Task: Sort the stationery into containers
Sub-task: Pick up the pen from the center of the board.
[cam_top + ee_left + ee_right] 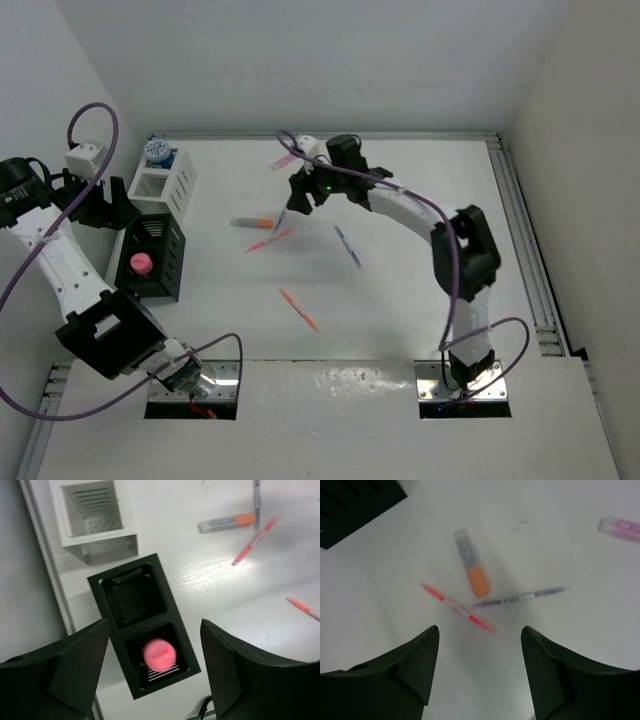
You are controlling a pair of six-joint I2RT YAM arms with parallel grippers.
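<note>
Right fingers [545,665] fill the bottom of the right wrist view. They are spread well apart, with nothing between them, above the tabletop [580,615].

- Just ahead of the gap lies a red-pink pen [457,607]. Its long axis slants from upper left to lower right, and its lower tip almost reaches the line between the two fingertips.
- A thin dark pen [520,597] meets it near that lower part and runs off right, nearly level. Cannot tell whether they touch or cross.
- An orange highlighter [472,562] with a greyish cap lies just beyond both.
- A pink item [620,529] is well apart, far right.

Left fingers [75,665] are also wide open and hold nothing, poised over the black organiser [101,597].

- A pink-capped bottle [160,655] stands in its near compartment, below the gap.
- The white organiser [100,550] sits just beyond. From above, a blue-capped jar [158,150] shows at its far end.

An orange pen [298,308] and a blue-purple pen [348,245] lie loose in mid-tabletop, well apart from both arms' fingers.

Judgement:

- The right arm is much the nearer to the pen cluster, and the red-pink pen looks like the next pick.
- Its barrel lies oblique to the closing line, so the wrist probably needs a turn to close square across it.
- A short reach forward toward mid-length would also help.
- The risk is that the dark pen gets caught in the same pinch.
</note>
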